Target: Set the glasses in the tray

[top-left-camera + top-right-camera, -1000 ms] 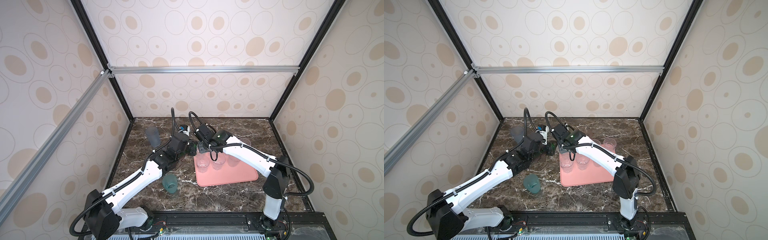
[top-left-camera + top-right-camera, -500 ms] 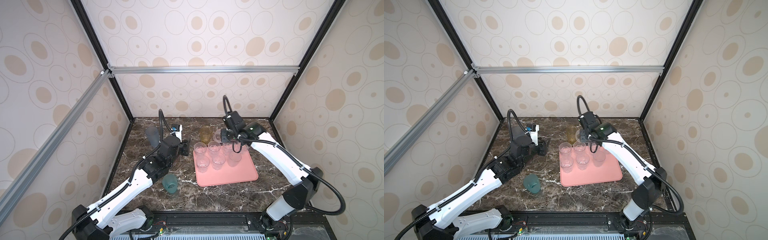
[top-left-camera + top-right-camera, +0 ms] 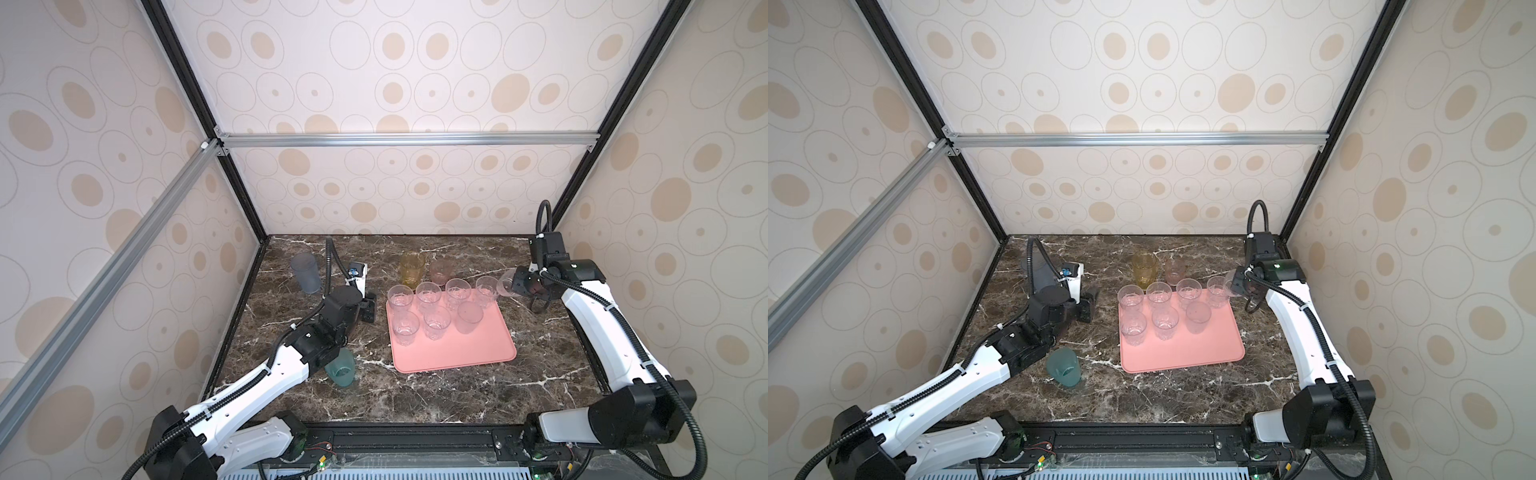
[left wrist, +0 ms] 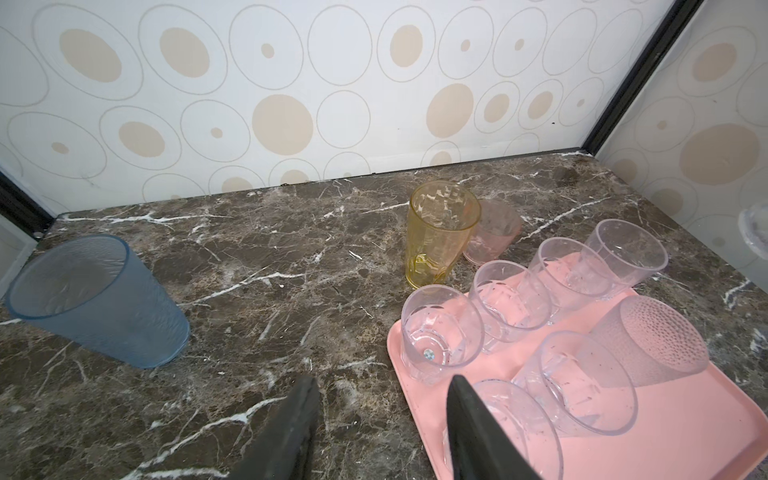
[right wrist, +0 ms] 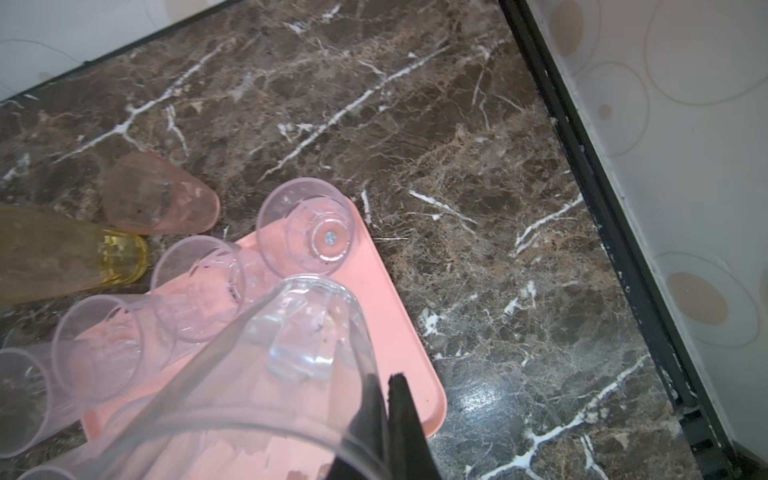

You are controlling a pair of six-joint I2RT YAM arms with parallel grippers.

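seven glasses (image 3: 436,324) stand upright on the tray (image 3: 469,353) — six clear, one frosted; right gripper (image 5: 384,386) pinches an eighth glass (image 5: 307,328), base tipped trayward; left gripper (image 4: 382,386) gapes empty.

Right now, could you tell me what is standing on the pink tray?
On the tray's far half stand six short clear glasses and one frosted glass; the near half is bare. The right gripper's held glass partly hides the far-right one.

Clear glass (image 5: 307,328) in claw (image 5: 387,386), above tray (image 5: 397,336)

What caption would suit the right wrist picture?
Right gripper pinches a clear glass by its rim beside the pink tray.
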